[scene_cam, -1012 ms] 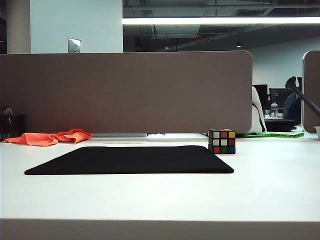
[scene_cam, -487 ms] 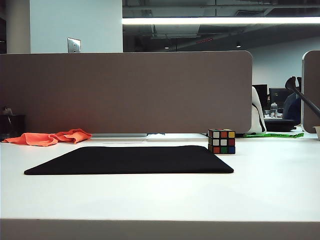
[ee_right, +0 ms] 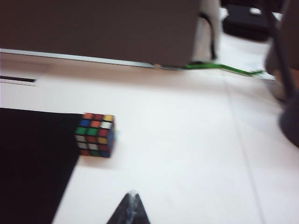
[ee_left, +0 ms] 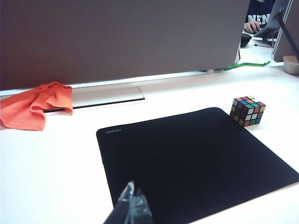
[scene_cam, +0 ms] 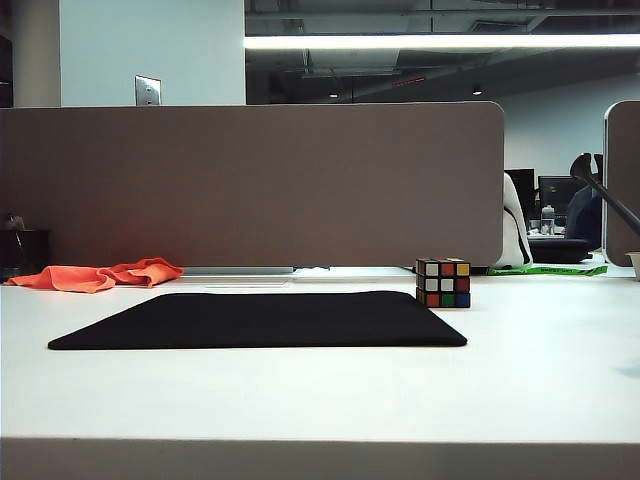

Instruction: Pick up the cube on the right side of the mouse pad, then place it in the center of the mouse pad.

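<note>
Both empty and closed: right gripper point(ee_right: 130, 205) high up, still well away from cube point(ee_right: 96, 134) off mouse pad's point(ee_left: 196, 158) far right corner, left gripper point(ee_left: 133, 205) high up, short of pad's near edge

So the mouse pad point(scene_cam: 258, 320) lies flat mid-table point(scene_cam: 540, 380). The cube point(scene_cam: 443, 283) sits on the table at the pad's 2 o'clock corner, right up against its edge. A crumpled cloth point(scene_cam: 100, 275) is off at 10 o'clock, with the partition panel point(scene_cam: 250, 185) standing behind everything.
</note>
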`<action>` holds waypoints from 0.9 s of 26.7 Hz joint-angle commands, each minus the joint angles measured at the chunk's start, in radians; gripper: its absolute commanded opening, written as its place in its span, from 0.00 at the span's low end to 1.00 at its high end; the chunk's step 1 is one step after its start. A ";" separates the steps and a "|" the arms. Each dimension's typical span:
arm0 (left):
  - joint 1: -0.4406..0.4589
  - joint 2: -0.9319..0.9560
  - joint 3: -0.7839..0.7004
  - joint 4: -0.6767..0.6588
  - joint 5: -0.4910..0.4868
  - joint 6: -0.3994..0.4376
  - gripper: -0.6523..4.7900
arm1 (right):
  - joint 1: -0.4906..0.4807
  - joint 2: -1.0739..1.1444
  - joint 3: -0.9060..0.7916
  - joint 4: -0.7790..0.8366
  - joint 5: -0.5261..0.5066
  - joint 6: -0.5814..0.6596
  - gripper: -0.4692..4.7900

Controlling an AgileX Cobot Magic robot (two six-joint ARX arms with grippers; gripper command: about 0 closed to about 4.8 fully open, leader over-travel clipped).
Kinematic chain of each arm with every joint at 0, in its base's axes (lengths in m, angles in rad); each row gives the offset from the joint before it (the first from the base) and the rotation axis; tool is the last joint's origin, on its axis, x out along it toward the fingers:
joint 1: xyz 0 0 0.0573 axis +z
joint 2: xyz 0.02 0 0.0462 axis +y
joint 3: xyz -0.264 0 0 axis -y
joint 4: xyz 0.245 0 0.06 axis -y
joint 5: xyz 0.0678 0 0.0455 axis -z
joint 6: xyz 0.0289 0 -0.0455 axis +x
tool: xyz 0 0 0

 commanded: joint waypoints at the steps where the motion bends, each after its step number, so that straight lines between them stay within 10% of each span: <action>1: -0.003 0.129 0.080 0.029 0.009 -0.004 0.11 | 0.058 0.117 0.010 0.180 0.000 0.002 0.08; 24: -0.003 0.471 0.157 0.250 0.056 -0.004 0.11 | 0.217 0.835 0.605 0.011 0.184 0.214 0.16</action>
